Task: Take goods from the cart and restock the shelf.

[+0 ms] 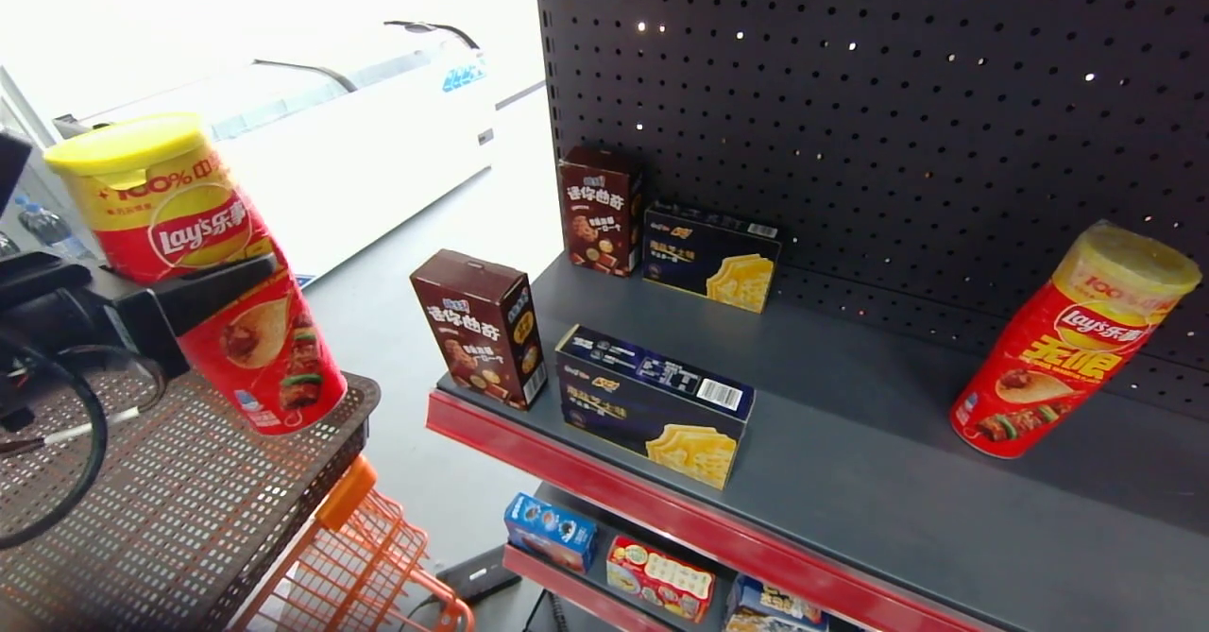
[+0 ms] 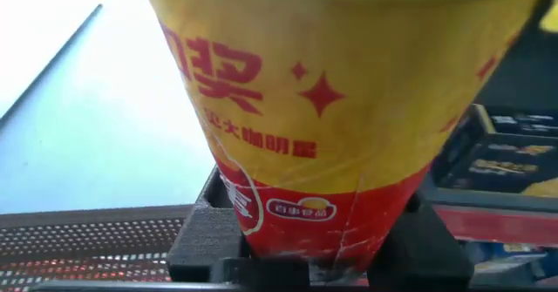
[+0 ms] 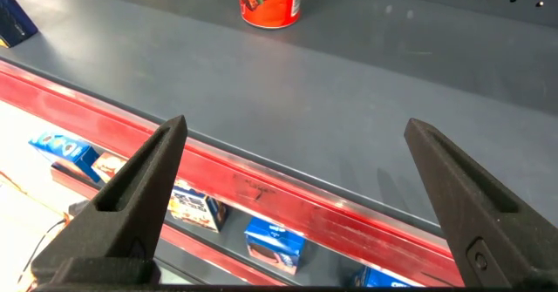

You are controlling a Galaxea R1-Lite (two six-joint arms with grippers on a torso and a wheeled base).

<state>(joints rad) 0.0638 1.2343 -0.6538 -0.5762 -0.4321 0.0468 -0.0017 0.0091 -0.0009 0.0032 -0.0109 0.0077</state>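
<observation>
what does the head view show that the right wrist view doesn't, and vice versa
Head view, not right wrist: the left gripper shut on the held chips can over the cart, plus two brown boxes. Right wrist, not head: the open right gripper. Both: the shelved chips can, the shelf's red edge, goods below it.

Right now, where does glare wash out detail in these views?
Head view: bright light washes out the freezer; pinpricks shine through the pegboard. Left wrist view: white glare beside the chip can. Right wrist view: the floor at lower left is washed out.

bare shelf (image 1: pixel 850 462) between boxes (image 1: pixel 652 405) and can (image 1: pixel 1072 344).
</observation>
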